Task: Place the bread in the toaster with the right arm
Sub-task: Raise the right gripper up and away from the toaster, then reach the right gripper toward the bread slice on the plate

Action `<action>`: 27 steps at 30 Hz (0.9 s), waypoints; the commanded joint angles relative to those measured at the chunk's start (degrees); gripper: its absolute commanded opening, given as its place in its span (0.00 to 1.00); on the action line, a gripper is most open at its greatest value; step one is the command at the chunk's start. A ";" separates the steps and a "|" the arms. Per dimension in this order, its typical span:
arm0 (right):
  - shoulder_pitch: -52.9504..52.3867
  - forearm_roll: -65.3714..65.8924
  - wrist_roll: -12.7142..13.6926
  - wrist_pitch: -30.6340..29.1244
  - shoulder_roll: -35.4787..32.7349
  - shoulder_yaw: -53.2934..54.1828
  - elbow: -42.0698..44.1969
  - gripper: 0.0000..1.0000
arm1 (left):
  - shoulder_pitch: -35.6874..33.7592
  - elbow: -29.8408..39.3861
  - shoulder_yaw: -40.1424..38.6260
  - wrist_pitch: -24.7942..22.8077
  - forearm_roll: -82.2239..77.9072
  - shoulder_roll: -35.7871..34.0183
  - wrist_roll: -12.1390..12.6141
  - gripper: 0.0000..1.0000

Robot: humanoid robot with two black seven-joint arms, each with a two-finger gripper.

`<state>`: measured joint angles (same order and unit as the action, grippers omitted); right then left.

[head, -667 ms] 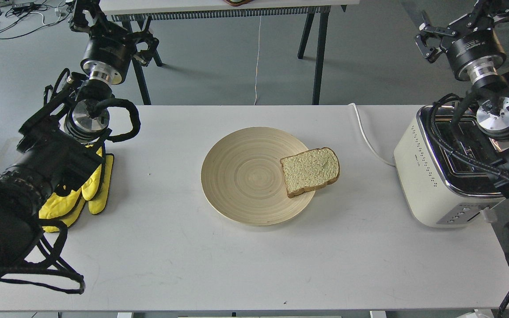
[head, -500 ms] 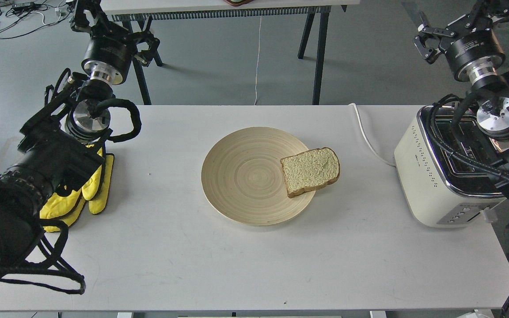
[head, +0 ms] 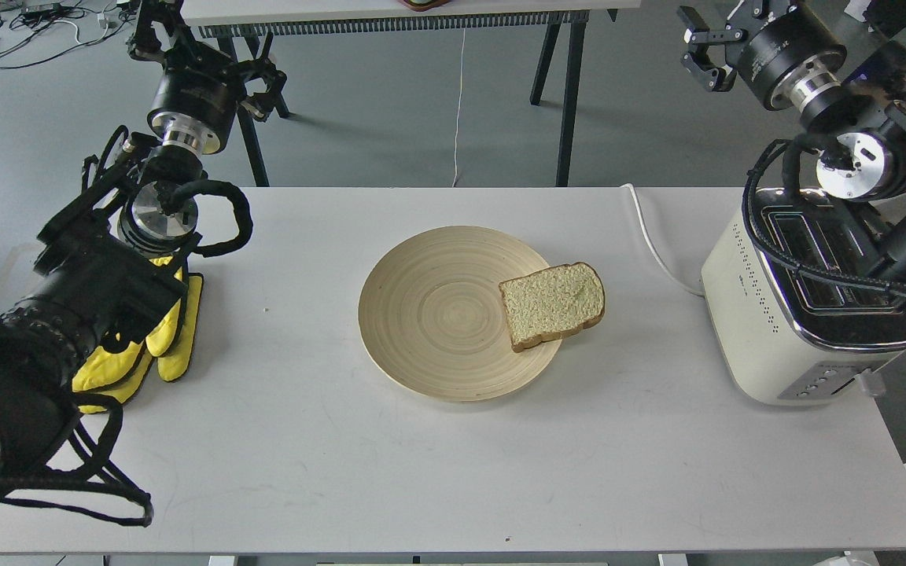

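The bread (head: 552,305) is a pale slice with a brown crust. It lies flat on the right rim of a round beige plate (head: 421,314) and hangs slightly over the rim. The cream-white toaster (head: 767,314) with a chrome top stands at the table's right edge, its slots uncovered. My right gripper (head: 724,27) is high at the top right, behind and above the toaster, far from the bread. It looks open and empty. My left gripper (head: 201,47) is at the top left beyond the table's back edge, open and empty.
Yellow gloves lie under my left arm at the table's left. The toaster's white cable (head: 652,244) runs across the table's back right. Another table's black legs (head: 567,94) stand behind. The right arm's cables hang over the toaster's top.
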<state>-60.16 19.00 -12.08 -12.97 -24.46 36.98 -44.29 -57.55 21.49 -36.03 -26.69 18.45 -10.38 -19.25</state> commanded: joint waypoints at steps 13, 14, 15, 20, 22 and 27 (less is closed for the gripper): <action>0.13 44.70 -0.40 17.35 1.17 -30.63 -10.91 0.88 | -0.02 0.04 0.00 -0.03 0.00 -0.08 0.26 1.00; 0.22 46.20 -0.32 18.67 1.34 -32.91 -10.47 0.83 | -0.02 0.04 0.00 -0.03 0.00 -0.08 0.26 1.00; 0.22 47.08 -0.32 19.38 1.61 -35.20 -9.95 0.79 | -0.02 0.04 0.00 -0.03 0.00 -0.08 0.26 1.00; 0.57 47.71 -0.23 19.83 3.19 -40.58 -4.59 0.71 | -0.02 0.04 0.00 -0.03 0.00 -0.08 0.26 1.00; 1.01 47.71 -0.14 19.83 3.63 -41.63 -3.09 0.71 | -0.02 0.04 0.00 -0.03 0.00 -0.08 0.26 1.00; 3.20 47.71 0.47 19.83 3.81 -43.31 -1.77 0.71 | -0.02 0.04 0.00 -0.03 0.00 0.01 0.18 1.00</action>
<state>-58.26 66.71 -11.97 6.85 -20.79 -5.73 -46.77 -57.56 21.55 -36.04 -26.72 18.46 -10.42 -18.99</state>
